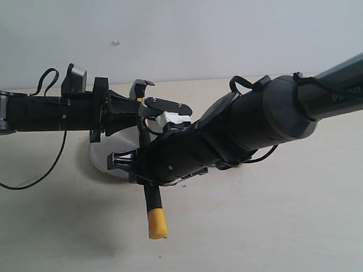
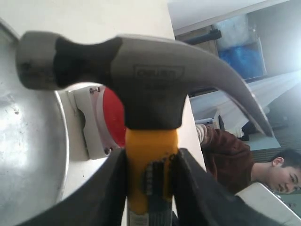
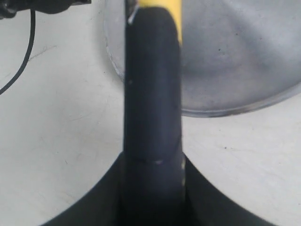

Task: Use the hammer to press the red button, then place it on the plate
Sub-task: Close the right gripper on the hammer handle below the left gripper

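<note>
Hammer slants low above the table, head up and yellow end down, held by both arms at once. The left gripper is closed on the yellow neck just under the head. The right gripper is clamped lower down on the black handle. Only the bottom of the handle and the yellow end hang free below them.

The plate lies on the table behind and under the two grippers. In the exterior view the arms cover most of it and only a silver edge shows on the left side. A thin black cable loops from the left arm down onto the table.

The left wrist view looks up along the hammer. The left gripper has a finger on each side of the neck. Behind the head sits the red button on its pale square base, just beside the rim of the plate. From the exterior view I cannot make the button out clearly behind the grippers. Further back a person in a dark red top is in the room, and something blue stands by the far wall.

The right wrist view shows the right gripper pinching the black handle of the hammer, which crosses over the edge of the plate, with the cable off to one side.

The table is pale and matt with faint scuffs, and the wall behind it is plain white.
</note>
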`<state>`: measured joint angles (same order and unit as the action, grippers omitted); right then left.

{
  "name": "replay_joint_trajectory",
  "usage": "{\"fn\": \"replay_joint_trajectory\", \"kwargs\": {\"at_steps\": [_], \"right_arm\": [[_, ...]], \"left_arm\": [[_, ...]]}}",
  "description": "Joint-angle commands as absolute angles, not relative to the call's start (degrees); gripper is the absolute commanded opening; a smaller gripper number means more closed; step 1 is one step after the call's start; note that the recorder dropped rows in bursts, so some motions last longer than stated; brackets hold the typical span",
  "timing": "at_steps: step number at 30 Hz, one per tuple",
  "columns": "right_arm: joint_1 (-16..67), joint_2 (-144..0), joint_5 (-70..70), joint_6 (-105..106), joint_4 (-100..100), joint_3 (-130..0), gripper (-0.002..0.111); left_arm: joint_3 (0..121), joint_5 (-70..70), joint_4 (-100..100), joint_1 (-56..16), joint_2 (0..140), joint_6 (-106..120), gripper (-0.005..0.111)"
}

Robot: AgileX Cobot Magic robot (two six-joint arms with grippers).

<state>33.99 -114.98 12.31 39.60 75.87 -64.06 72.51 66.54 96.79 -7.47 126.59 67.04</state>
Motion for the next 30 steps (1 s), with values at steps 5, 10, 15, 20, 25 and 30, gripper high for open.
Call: {"fn": "replay_joint_trajectory", "kwargs": {"at_steps": [5,10,15,20,25,30], "right_arm": [[33.98,-114.88,13.13,40.94,76.00,-64.41,0.000],[33.98,-113.50,13.41,41.51,76.00,-64.41,0.000],[33.98,-112.09,13.41,41.88,75.91,-64.41,0.000],[33.98,-110.58,11.91,41.88,75.56,-64.41,0.000],[33.87,-108.58,10.61,41.88,74.60,-64.41,0.000],[32.67,-106.78,10.61,41.88,72.96,-64.41,0.000]], "left_arm": [[72.50,69.96,99.95,-7.52,125.31,67.25,0.002],[72.50,69.96,99.95,-7.40,125.31,67.25,0.029],[72.50,69.96,99.95,-7.40,125.31,66.97,0.058],[72.50,69.96,97.70,-7.04,125.31,66.90,0.061],[72.50,69.96,95.15,-5.97,125.31,65.78,0.061],[72.50,69.96,91.72,-4.16,125.31,65.53,0.061]]}}
